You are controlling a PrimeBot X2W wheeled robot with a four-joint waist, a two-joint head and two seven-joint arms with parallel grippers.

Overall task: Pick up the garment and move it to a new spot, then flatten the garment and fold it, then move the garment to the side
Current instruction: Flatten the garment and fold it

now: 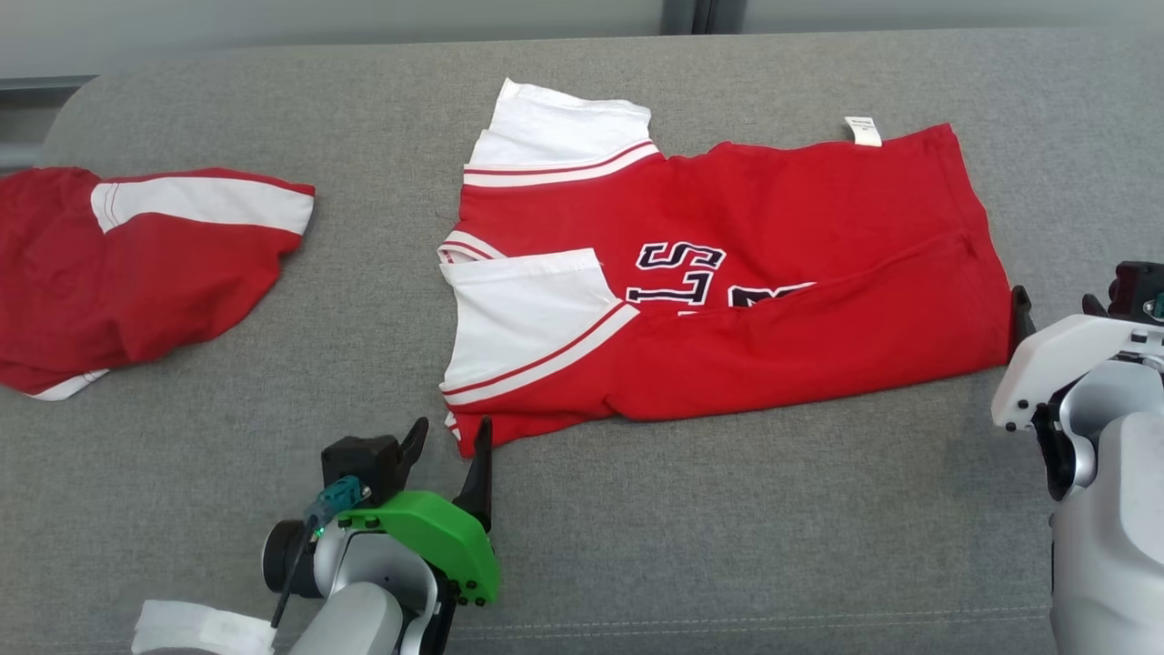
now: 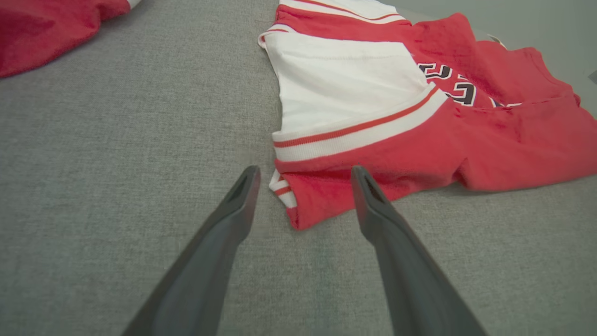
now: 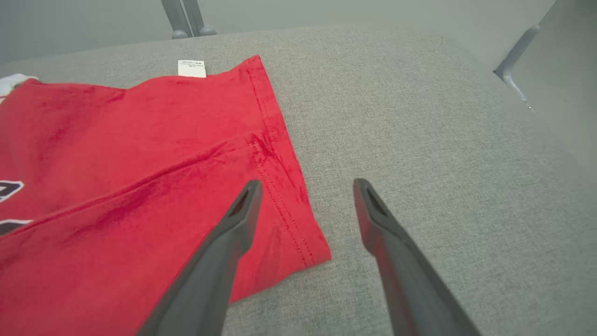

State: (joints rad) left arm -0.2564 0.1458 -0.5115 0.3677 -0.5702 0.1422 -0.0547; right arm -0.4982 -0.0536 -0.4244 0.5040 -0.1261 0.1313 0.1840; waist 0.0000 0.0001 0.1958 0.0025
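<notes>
On the grey fabric surface (image 1: 637, 546), the folded red-and-white jersey garment (image 1: 773, 309) lies mid-frame. My left gripper (image 1: 453, 428) points up at its lower-left corner, jaws wide, empty. My right gripper (image 3: 306, 184) straddles the right hem, likewise spread.

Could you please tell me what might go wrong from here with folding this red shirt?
The left gripper stands open at the near corner of the shirt, where layers stack; a pinch may catch only the top one and undo the fold.
A diagonal crease runs toward the open right gripper; folding again could press it in.
A second red garment lies to the left, so moving the shirt that way might tangle them.
</notes>
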